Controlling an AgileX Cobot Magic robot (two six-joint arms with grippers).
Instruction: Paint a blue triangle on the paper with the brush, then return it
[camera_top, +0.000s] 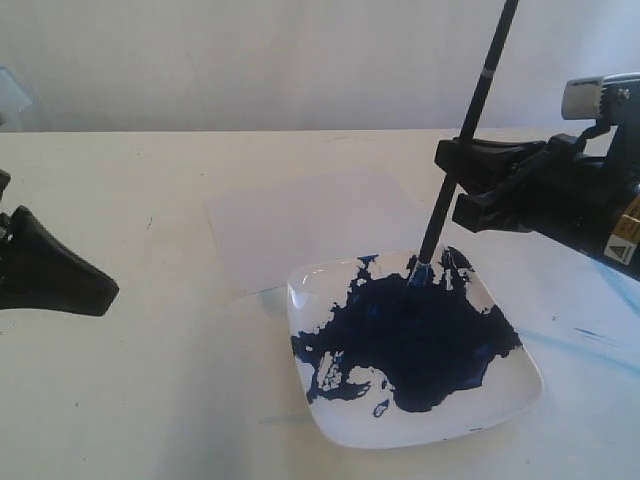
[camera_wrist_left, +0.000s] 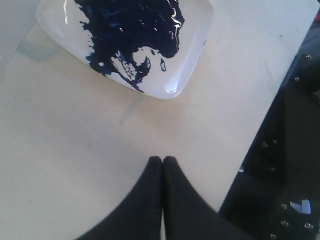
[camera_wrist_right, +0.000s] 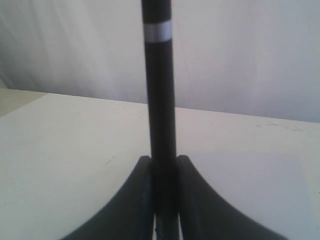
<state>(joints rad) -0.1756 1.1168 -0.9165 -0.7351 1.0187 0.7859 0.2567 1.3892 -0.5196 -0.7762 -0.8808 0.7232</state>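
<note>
My right gripper is shut on the brush, which stands nearly upright with its blue tip dipped into the far edge of the dark-blue paint pool on the white square plate. From the right wrist, the black handle with its silver band rises between my fingers. The paper lies flat behind the plate and shows no blue triangle. My left gripper is shut and empty at the left, well away from the plate; its wrist view shows the closed tips over bare table, short of the plate.
Pale blue smears mark the table right of the plate under the right arm. In the left wrist view, a dark robot base lies beyond the table edge. A plain white wall stands behind the table.
</note>
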